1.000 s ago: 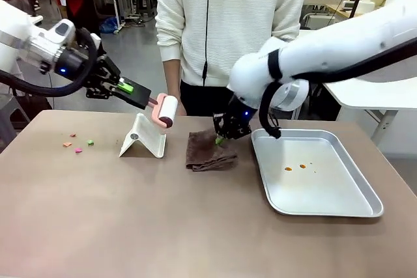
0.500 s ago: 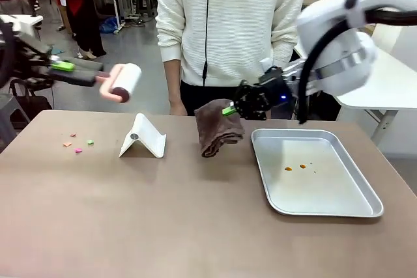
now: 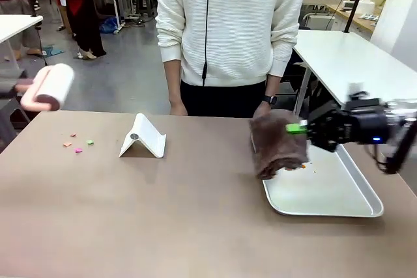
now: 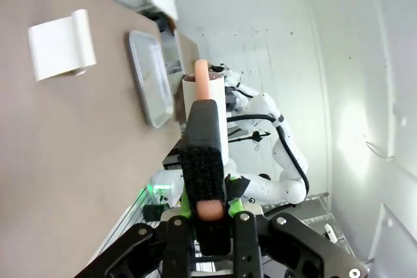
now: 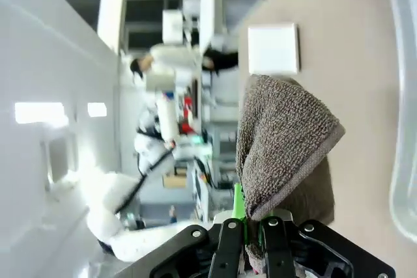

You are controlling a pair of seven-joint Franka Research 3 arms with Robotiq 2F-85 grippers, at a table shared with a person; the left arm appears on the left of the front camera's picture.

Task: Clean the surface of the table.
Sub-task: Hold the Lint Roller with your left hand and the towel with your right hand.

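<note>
My right gripper (image 3: 298, 128) is clamped shut on a brown towel (image 3: 277, 142), which hangs in folds from my green pads over the left side of the steel tray (image 3: 339, 208), its lower end dangling at the tray's left rim. A few small orange spots (image 3: 303, 166) show inside the tray, just beside the towel. The tray lies on the table (image 3: 163, 219), whose taupe-brown top spreads wide to the left of the tray and in front of it. My left gripper (image 4: 207, 209) is closed tight on the black handle of a lint roller (image 3: 51, 87), held in the air well to the left of the tray. A white folded stand (image 3: 143, 137) sits on the table left of the tray, and farther from the tray lie some small pink, orange and green scraps (image 3: 78, 150). A person in a white sweater (image 3: 228, 24) stands at the table's far side, behind the tray and to its left
</note>
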